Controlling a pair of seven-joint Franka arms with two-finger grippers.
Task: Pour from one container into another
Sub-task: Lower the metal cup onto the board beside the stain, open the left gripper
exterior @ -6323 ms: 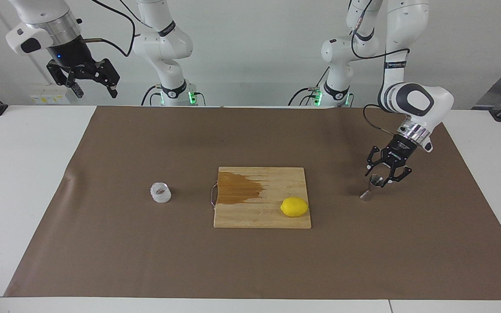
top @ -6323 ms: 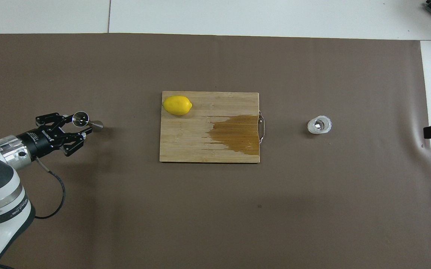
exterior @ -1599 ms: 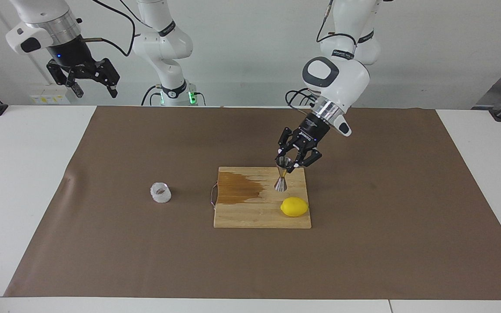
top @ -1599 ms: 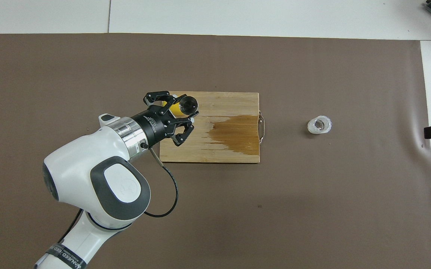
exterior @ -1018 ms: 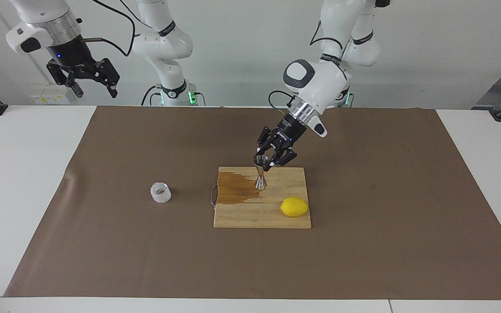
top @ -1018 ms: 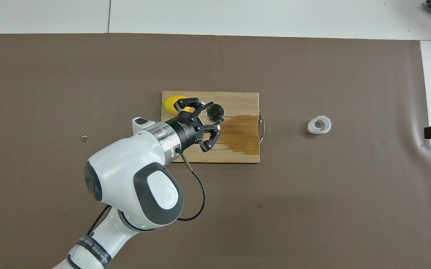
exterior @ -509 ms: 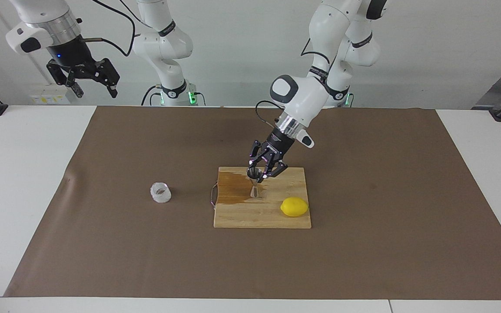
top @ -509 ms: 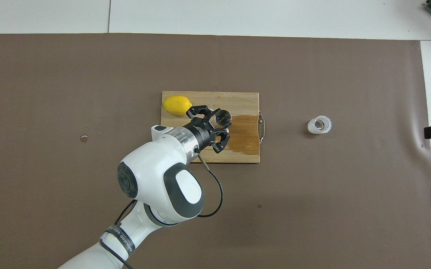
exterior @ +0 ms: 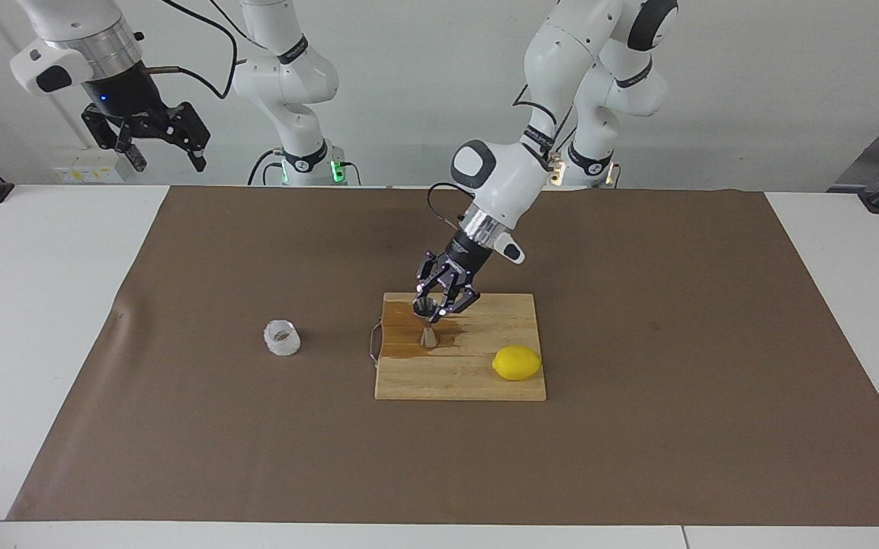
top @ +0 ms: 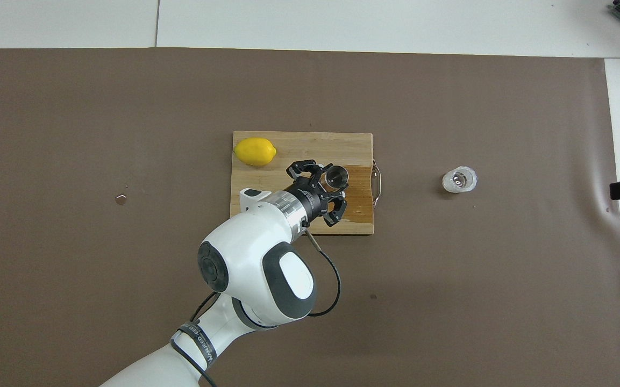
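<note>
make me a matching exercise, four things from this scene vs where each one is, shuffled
1. jigger
2. lemon
3. tumbler
4. right gripper

a. on the brown mat, toward the right arm's end of the table
b. open, waiting high above the table's edge
c. resting on the cutting board's pale dry part
d. held upright by the left gripper over the board's dark stain

Pairs: 1-d, 2-c, 3-a, 4-b

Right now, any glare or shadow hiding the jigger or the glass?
Facing view: jigger in the left gripper reads dark against the wet board; the glass shows plainly. Overhead view: the jigger's mouth glints; the arm hides its lower part.
</note>
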